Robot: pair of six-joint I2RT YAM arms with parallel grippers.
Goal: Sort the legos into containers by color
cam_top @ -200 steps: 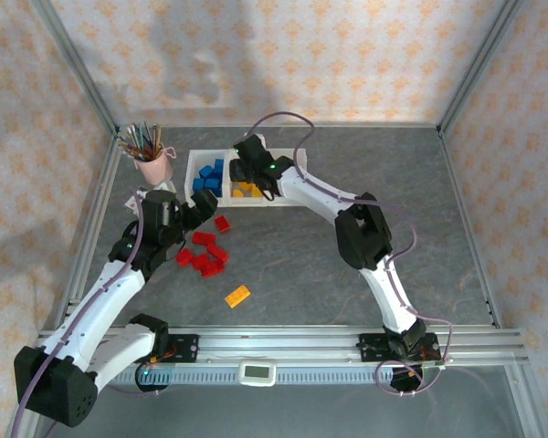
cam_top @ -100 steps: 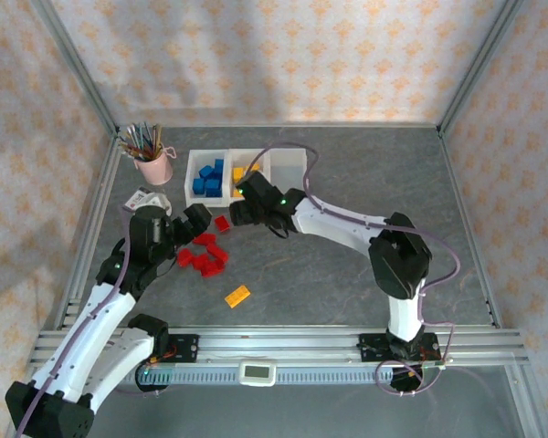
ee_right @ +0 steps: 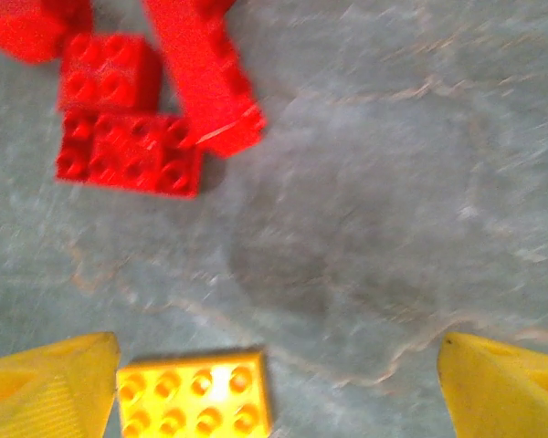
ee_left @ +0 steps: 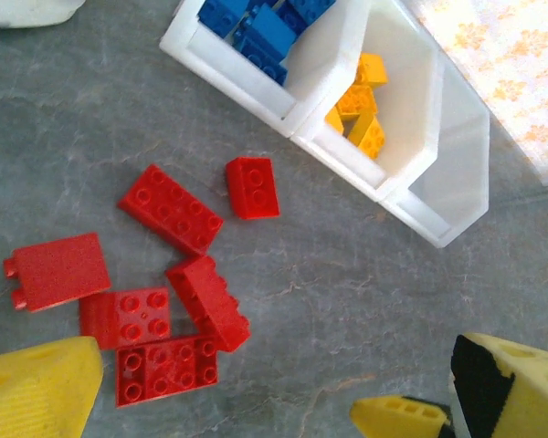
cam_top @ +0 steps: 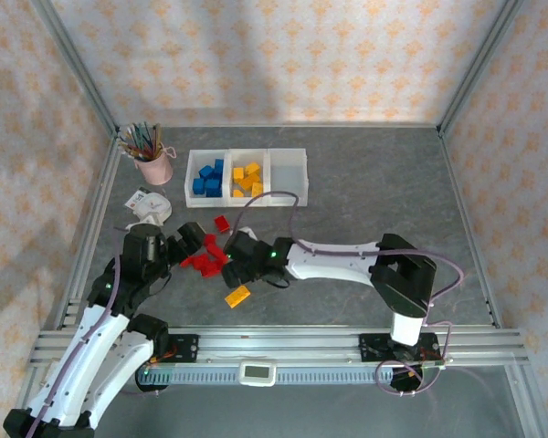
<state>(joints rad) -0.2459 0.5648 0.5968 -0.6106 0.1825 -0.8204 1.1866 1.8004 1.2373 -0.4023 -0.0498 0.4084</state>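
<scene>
The containers point(cam_top: 289, 194) stand at the back as one row: blue legos point(cam_top: 206, 178) fill the left bin, yellow ones point(cam_top: 247, 179) the middle bin, and the right bin point(cam_top: 288, 168) holds nothing. Several red legos point(cam_top: 205, 260) lie loose on the table, also in the left wrist view as red legos point(ee_left: 169, 292). My left gripper point(cam_top: 190, 240) hovers open at their left edge; its midpoint point(ee_left: 274, 401) is over bare table. My right gripper point(cam_top: 240, 265) is open just above a lone yellow lego point(cam_top: 237, 295). That yellow lego point(ee_right: 194, 397) lies beside the left finger of the open right gripper point(ee_right: 274, 392).
A pink cup of coloured pencils point(cam_top: 152, 161) stands left of the bins, with a white rounded object point(cam_top: 147, 204) below it. One red lego point(cam_top: 222, 223) lies apart, nearer the bins. A metal rail point(cam_top: 283, 345) runs along the near edge.
The right arm swung from the yellow bin down to the table by the lone yellow lego, its jaws widening. The left arm drew back toward the near edge, still open.
</scene>
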